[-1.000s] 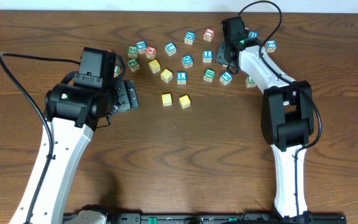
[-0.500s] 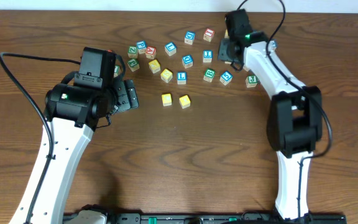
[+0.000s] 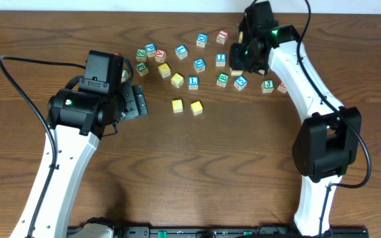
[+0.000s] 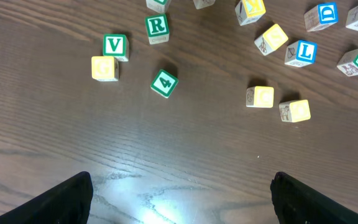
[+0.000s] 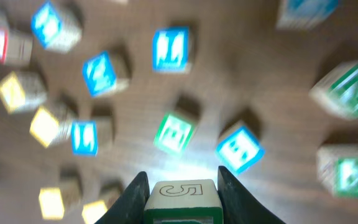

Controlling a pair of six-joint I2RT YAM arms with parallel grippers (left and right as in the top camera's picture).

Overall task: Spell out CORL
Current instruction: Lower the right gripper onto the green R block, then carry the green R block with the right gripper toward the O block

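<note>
Two yellow-topped cubes [image 3: 177, 105] [image 3: 196, 107] lie side by side mid-table, also seen as a pair of yellow cubes [image 4: 260, 96] [image 4: 294, 110] in the left wrist view. A blue L cube [image 3: 193, 82] [image 4: 301, 53] sits just behind them. A white-faced cube with a green R [image 4: 157, 26] lies further left, hidden under my left arm in the overhead view. My left gripper [image 3: 139, 100] [image 4: 179, 202] stands open, left of the pair. My right gripper [image 3: 242, 61] [image 5: 183, 180] hangs over the back-right cubes. It is shut on a green-edged cube [image 5: 182, 194] showing an outlined 5; no letter on it shows.
Loose alphabet cubes are scattered along the back: a blue one [image 3: 202, 39], a red one [image 3: 222, 36], a green one [image 3: 223, 79], a green J [image 3: 267, 85]. A green V [image 4: 115, 45] and a green 4 [image 4: 164, 83] lie near the R.
My right arm has risen and its wrist has turned, with the cube still in the jaws. The left arm and the table cubes have not moved.
</note>
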